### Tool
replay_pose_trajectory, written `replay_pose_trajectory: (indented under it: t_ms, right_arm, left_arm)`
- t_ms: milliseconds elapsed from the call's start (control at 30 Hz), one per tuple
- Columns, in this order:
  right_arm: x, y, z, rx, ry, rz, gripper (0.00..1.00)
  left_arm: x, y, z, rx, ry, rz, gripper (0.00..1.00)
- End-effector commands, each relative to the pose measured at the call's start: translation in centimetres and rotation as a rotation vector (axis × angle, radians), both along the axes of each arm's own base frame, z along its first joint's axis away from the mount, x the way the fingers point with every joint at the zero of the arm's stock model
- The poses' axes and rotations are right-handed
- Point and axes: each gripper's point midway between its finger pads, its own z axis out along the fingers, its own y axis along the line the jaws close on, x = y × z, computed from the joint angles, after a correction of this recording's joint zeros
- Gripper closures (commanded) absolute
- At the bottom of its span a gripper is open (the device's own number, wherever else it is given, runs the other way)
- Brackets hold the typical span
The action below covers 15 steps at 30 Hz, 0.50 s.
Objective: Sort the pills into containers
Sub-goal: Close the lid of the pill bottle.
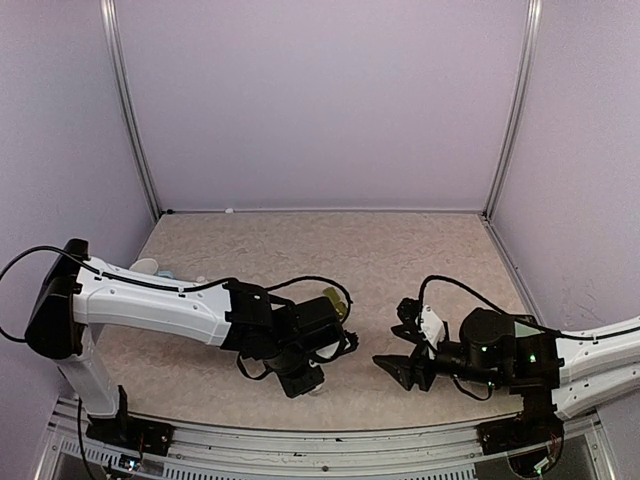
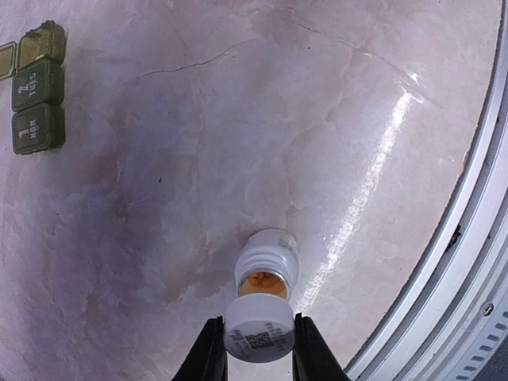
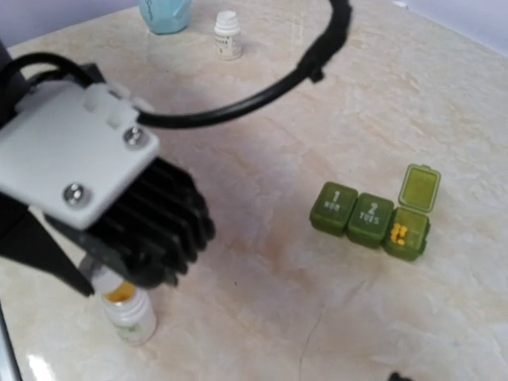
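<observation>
Left gripper (image 2: 257,321) fingers (image 2: 208,355) pinch what seems a white cap (image 2: 258,332) with a printed code, just over an open bottle (image 2: 270,252) of orange pills (image 2: 262,283), well off the pill box (image 3: 369,218), past its MON end. Right gripper (image 1: 398,368): part open. Likely next: lower cap onto bottle, close it. Lids read "1 MON", "2 TUES"; third open, yellow pills (image 3: 399,233) inside

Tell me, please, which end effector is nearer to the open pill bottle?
Left. The left end effector, shut on a white cap, hangs just above the open pill bottle; the right end effector stands apart, off to the bottle's right.
</observation>
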Motion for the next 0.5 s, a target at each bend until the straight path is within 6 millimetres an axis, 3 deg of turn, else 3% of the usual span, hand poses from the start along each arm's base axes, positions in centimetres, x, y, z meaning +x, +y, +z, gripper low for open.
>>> replay_pose_trajectory:
  t_ms: [0, 467]
  right_arm:
    - [0.08, -0.65, -0.98, -0.03, 0.016, -0.013, 0.29]
    - [-0.15, -0.25, -0.32, -0.02, 0.005, 0.012, 0.29]
  left_arm:
    - [0.56, 0.11, 0.23, 0.039, -0.028, -0.006, 0.77]
    - [0.8, -0.29, -0.58, 0.063, -0.019, -0.025, 0.78]
